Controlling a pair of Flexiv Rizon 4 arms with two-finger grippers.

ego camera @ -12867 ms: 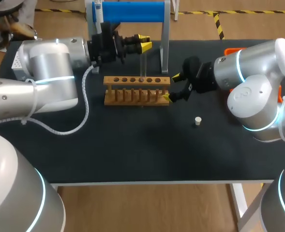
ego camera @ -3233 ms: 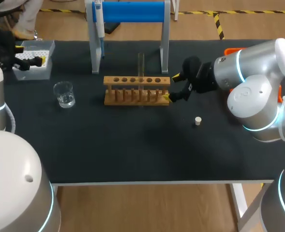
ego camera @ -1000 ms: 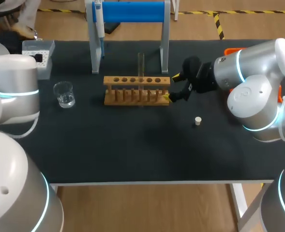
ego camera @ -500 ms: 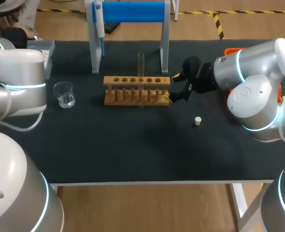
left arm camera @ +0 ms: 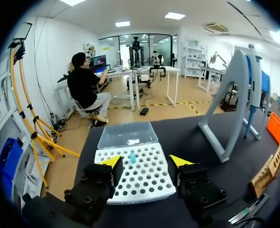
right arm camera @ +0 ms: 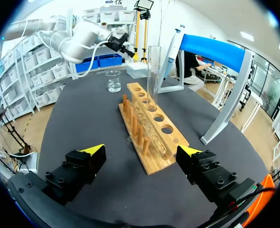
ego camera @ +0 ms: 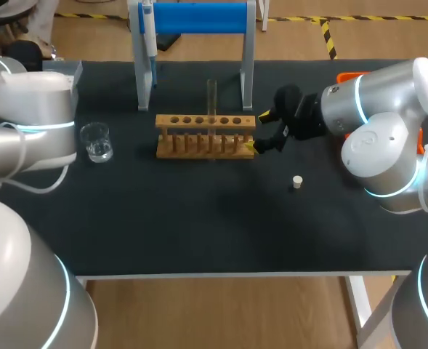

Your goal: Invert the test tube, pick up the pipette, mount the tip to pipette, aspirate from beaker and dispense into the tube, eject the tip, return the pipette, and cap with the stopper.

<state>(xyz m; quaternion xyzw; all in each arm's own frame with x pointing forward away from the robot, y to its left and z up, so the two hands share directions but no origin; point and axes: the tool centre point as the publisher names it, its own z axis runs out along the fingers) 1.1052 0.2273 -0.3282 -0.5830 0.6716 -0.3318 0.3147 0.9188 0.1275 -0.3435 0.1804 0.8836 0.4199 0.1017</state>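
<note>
My left claw (left arm camera: 145,161) hangs partly open over the tip box (left arm camera: 135,173) at the far left corner of the worktop (ego camera: 199,225), while my right claw (right arm camera: 143,150), wide open and empty, sits at the right end of the wooden rack (right arm camera: 149,130), where the test tube (right arm camera: 153,71) stands upright.

Bright, even overhead light casts soft shadows on the table (ego camera: 199,233).
</note>
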